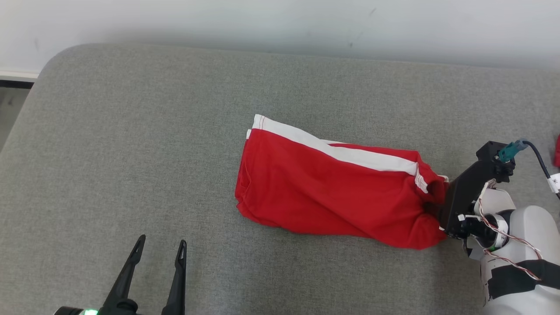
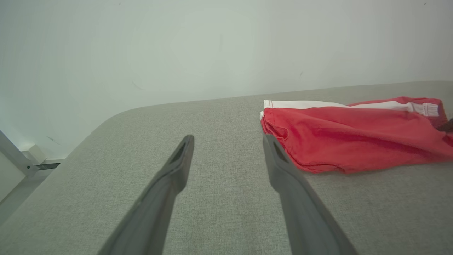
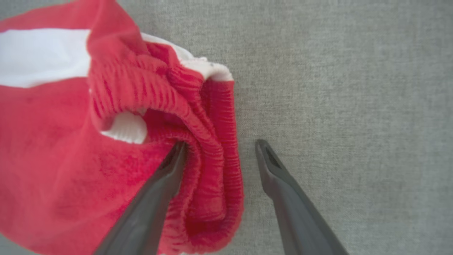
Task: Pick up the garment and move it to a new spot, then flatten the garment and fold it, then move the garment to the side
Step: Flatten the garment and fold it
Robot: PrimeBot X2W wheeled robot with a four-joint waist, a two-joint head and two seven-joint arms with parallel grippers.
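The grey upholstered pad point(image 1: 131, 131) carries everything. Its far edge meets a pale wall, and its far left corner is rounded.

The garment point(image 1: 323, 192), a pair of red shorts with a white side stripe point(image 1: 341, 151), lies right of the pad's middle and well in from both the far and near edges. It looks doubled over on itself. Its long axis runs across the pad from left to right, tilted a little, so the leg hems point(image 1: 253, 131) point left and slightly toward the far edge. The elastic waistband point(image 3: 198, 117) is bunched at the right end, closer to the near edge.

My right claw point(image 3: 219, 148) is at that waistband end and points down at it. Its jaws are spread wide and nothing is pinched. One finger is tucked against the ribbed folds of the band, and the other stands over bare pad just beside the cloth.

My left claw point(image 1: 162, 241) hovers by the near edge toward the left, also spread wide and empty. The hem end lies ahead of it and to its right, with open pad between.

My right arm is plainly the nearer one. I judge the coming move to be a pinch across the waistband, and the garment trails leftward from that grip. A pull to the right would run along its length.
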